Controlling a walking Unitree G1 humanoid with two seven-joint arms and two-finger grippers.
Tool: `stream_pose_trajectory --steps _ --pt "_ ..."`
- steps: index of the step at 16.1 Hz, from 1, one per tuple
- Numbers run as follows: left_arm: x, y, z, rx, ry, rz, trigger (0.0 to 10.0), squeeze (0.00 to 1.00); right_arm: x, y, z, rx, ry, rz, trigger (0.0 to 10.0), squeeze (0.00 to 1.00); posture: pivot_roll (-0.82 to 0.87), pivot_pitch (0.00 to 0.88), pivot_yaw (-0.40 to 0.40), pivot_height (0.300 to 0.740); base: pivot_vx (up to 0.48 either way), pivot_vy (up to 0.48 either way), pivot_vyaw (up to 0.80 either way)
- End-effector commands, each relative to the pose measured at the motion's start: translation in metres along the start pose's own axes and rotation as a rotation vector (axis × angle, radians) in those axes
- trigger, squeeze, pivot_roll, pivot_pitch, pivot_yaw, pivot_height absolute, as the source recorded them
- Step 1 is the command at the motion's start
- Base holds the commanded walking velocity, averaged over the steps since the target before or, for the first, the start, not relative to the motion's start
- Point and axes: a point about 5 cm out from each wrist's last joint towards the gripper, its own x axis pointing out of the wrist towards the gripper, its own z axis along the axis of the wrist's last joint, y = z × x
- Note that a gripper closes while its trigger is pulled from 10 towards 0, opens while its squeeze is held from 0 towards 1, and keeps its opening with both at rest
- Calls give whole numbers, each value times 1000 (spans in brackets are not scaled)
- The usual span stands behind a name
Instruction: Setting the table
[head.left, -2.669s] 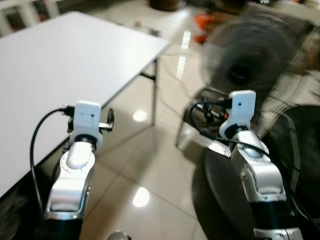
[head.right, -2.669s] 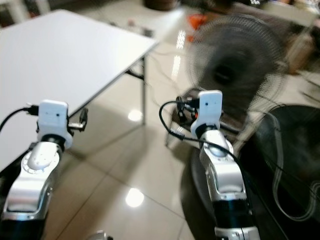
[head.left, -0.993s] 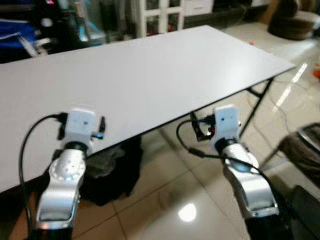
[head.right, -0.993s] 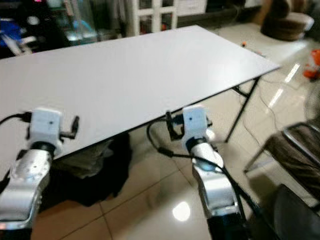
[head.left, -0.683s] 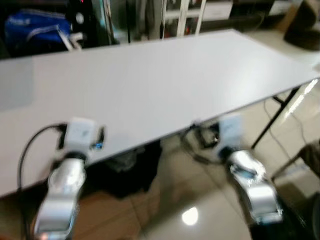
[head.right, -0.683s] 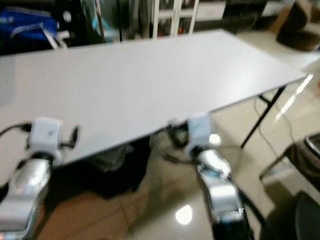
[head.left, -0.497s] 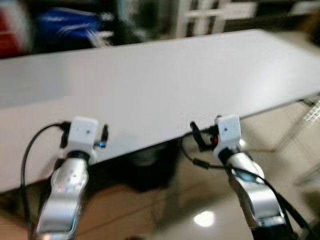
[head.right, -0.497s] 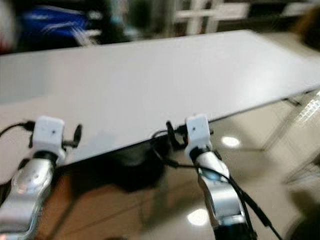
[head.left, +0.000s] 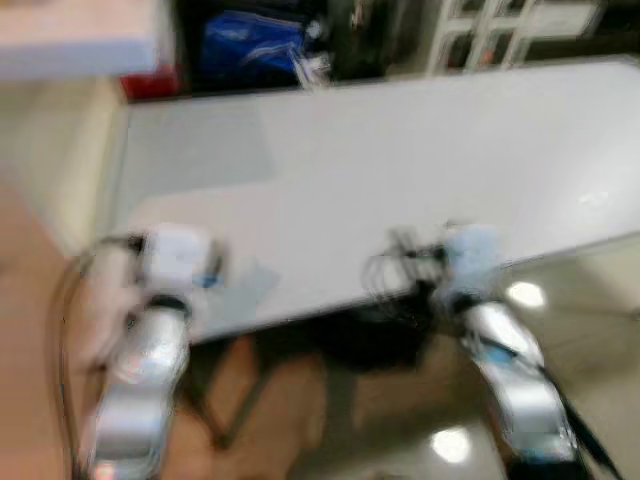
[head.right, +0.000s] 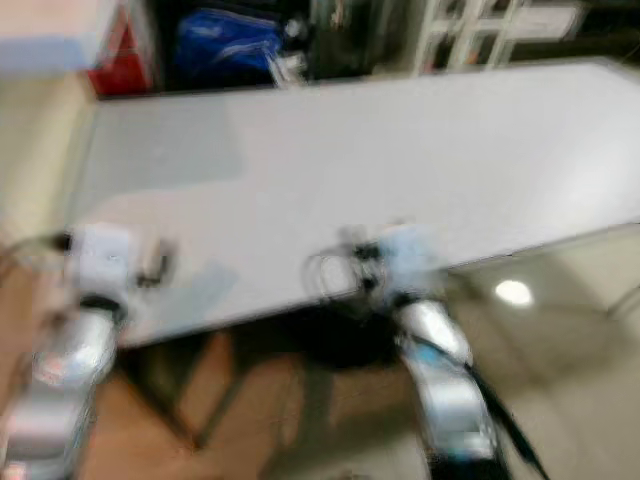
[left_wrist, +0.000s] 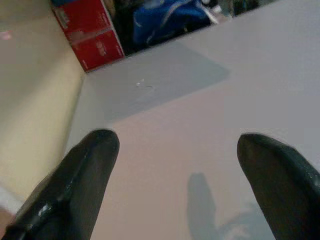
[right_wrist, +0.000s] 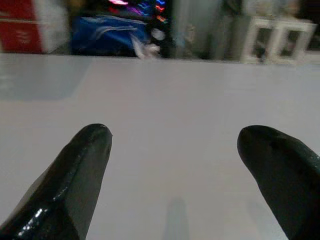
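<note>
Table: white top, bare near the arms, nothing laid yet. Left gripper and right gripper: fingers wide, holding nothing, raised over the near edge, apparently ready to fetch settings.

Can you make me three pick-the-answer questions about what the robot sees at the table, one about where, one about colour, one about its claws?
1. Where is the red box?
A. past the table's far end, beside the blue bag
B. under the right gripper
C. lying on the table top

2. What colour is the table?
A. green
B. black
C. white

3. How are the left gripper's fingers?
A. clamped on a plate
B. spread apart with nothing between them
C. shut tight together

Answers:
1. A, the left wrist view shows it beyond the table edge next to the blue bag.
2. C, its top is plain white.
3. B, bare table shows in the wide gap between them.
</note>
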Motion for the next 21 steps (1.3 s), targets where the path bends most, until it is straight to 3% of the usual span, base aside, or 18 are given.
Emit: stream_pose_trajectory --steps 1,6,8,10,13,15,18,21 --pt "-2 10 2 -4 -3 40 10000 0 1 1 9 42 -45 2 10000 0 24 48 -12 740 0 480 0" --pt "-23 19 -5 -78 0 83 10000 0 -13 12 6 55 -39 165 10000 0 30 56 -14 740 0 480 0" --pt "-39 14 -9 -77 0 57 10000 0 -25 23 -3 3 5 309 10000 0 40 61 -25 740 0 480 800" --pt "-41 12 -8 -71 -9 41 10000 0 -30 23 -6 -18 15 349 10000 0 40 63 -25 740 0 480 800" --pt "-41 13 -5 -54 -31 37 10000 0 -32 19 -5 -6 12 336 10000 0 36 65 -20 740 0 480 800" --pt "-42 13 -1 -49 -51 35 10000 0 -33 13 1 58 -29 288 10000 0 36 66 -18 740 0 480 0" --pt "-40 10 5 -38 -80 8 10000 0 -33 15 11 79 -93 308 10000 0 41 59 -24 740 0 480 0" --pt "-38 11 11 0 -115 13 10000 0 -33 13 10 78 -90 294 10000 0 44 49 -30 740 0 480 0"
